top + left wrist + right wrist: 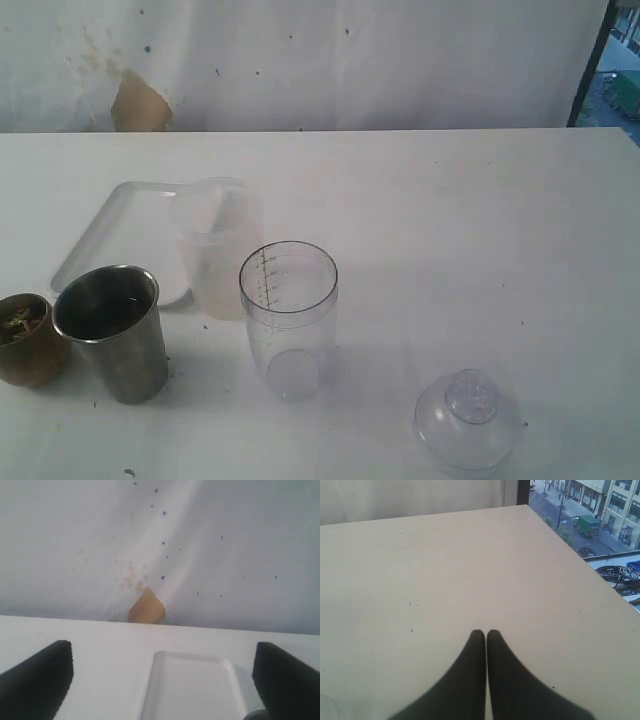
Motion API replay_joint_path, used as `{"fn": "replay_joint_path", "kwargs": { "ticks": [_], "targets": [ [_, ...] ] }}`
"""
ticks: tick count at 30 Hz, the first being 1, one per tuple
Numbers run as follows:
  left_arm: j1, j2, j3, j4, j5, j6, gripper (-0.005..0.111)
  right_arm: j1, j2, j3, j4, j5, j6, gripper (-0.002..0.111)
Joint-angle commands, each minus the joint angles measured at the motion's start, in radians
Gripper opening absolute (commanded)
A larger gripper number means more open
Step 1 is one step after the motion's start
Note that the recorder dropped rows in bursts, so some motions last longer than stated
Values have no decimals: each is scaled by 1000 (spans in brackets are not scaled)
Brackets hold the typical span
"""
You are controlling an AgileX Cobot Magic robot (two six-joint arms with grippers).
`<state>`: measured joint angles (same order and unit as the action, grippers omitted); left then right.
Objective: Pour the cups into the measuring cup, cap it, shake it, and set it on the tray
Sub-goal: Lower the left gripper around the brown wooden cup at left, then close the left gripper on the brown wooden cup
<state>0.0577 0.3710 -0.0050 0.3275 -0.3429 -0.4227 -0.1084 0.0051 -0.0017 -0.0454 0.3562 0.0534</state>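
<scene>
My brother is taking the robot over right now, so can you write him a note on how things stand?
Left gripper open, holding nothing; right gripper shut, empty.
Brown cup and steel tumbler stand at the left; measuring cup in the middle, looks empty; cap lies on the table to its right; tray behind the cups.
Done: nothing poured yet.
To do: pour both cups, cap, shake, set on tray.

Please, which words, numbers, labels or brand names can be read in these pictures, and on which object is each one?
The measuring cup: a black graduated scale runs down its side, but its marks and numbers are too small and blurred to read.
Nothing else in any view carries readable text.
</scene>
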Motion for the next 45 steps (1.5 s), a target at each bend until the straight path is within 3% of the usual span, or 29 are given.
{"fn": "replay_joint_path", "kwargs": {
  "ticks": [1,10,18,45],
  "targets": [
    [0,151,5,21,-54,-11,105,-4,-5,2,-3,-5,4,1],
    [0,490,5,52,-199,44,105,-4,-5,2,-3,-5,4,1],
    [0,795,5,38,-389,187,105,-4,-5,2,-3,-5,4,1],
    [0,1217,-101,-9,-405,220,105,-4,-5,2,-3,-5,4,1]
  ]
}}
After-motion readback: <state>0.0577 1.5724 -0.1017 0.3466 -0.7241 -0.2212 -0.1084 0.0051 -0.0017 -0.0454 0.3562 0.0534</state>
